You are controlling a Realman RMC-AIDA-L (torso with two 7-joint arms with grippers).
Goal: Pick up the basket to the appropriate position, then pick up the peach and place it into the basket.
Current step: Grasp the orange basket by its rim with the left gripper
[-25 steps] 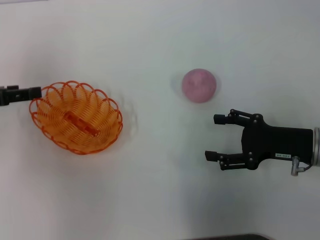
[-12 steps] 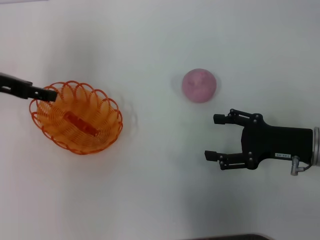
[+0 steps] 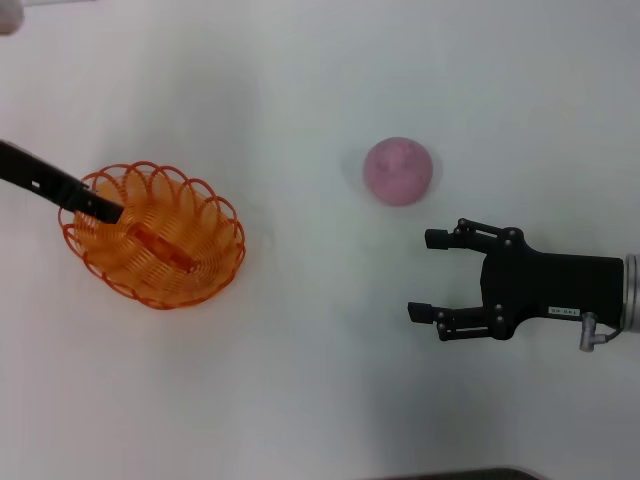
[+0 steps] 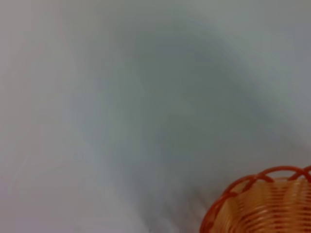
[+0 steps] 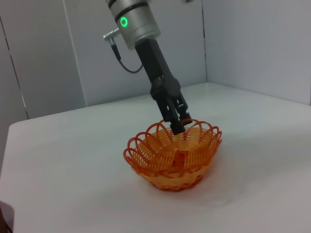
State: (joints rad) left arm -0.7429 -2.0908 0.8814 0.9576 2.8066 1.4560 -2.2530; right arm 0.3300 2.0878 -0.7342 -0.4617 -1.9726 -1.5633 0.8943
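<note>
The orange wire basket (image 3: 160,245) sits on the white table at the left; the right wrist view shows the basket (image 5: 172,160) upright, and a piece of the basket's rim (image 4: 252,182) fills a corner of the left wrist view. My left gripper (image 3: 105,208) comes in from the left, slanting down, its tip at the basket's upper-left rim; in the right wrist view the left gripper (image 5: 178,125) meets that rim. The pink peach (image 3: 398,171) lies alone right of centre. My right gripper (image 3: 424,275) hovers open just below and right of the peach, not touching it.
The white table (image 3: 300,380) stretches between basket and peach. The right wrist view shows grey wall panels (image 5: 58,53) behind the table's far edge. A dark edge (image 3: 450,474) shows at the bottom of the head view.
My left gripper has swung from lying level at the basket's left edge to slanting down over the rim into the basket. Basket, peach and right gripper have not moved.
</note>
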